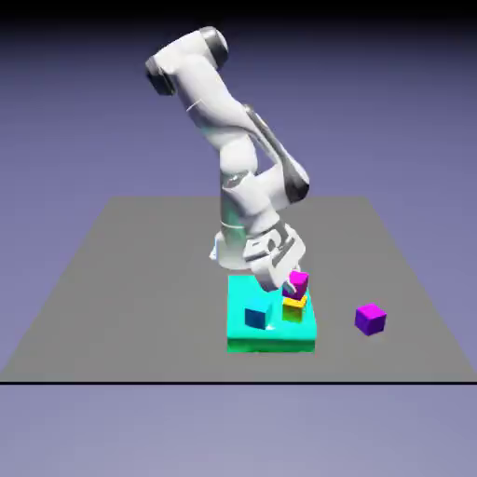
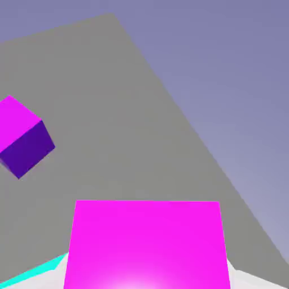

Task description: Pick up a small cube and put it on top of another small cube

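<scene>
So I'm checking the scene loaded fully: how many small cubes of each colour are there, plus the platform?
Magenta-pink cube: 1
Yellow cube: 1
Blue cube: 1
Violet-purple cube: 1
Cyan platform: 1
Total: 5

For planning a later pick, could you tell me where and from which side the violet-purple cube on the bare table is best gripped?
Grip the violet-purple cube across two opposite vertical faces, coming straight down from above. It sits flat and alone on the grey table, clear of the cyan platform, so probably either pair of faces suits.
</scene>
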Available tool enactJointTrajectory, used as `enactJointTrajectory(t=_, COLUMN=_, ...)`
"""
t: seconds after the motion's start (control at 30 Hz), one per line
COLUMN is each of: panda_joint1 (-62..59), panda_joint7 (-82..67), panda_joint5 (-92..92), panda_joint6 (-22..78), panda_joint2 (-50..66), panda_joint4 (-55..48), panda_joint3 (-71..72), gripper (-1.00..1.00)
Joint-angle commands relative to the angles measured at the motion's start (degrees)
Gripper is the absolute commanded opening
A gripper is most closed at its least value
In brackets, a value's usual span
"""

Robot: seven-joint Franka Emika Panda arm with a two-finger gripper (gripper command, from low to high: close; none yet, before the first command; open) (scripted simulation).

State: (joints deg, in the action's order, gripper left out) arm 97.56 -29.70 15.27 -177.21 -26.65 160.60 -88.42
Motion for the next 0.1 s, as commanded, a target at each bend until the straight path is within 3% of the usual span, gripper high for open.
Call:
enactJointTrajectory(t=0.0, panda_joint1=0.92, panda_joint7=-0.11, panda_joint5=0.06, panda_joint6=-0.41, panda_joint2=0.04, panda_joint4=-0.06, panda_joint3=-0.83, gripper=-1.00)
enactJointTrajectory(t=0.03, panda_joint1=0.92, panda_joint7=-0.11, panda_joint5=0.06, panda_joint6=-0.41, panda_joint2=0.04, panda_joint4=-0.06, panda_joint3=-0.83, gripper=1.00)
enactJointTrajectory(t=0.07, panda_joint1=0.92, panda_joint7=-0.11, panda_joint5=0.06, panda_joint6=-0.41, panda_joint2=0.04, panda_joint4=-0.06, panda_joint3=-0.83, gripper=1.00)
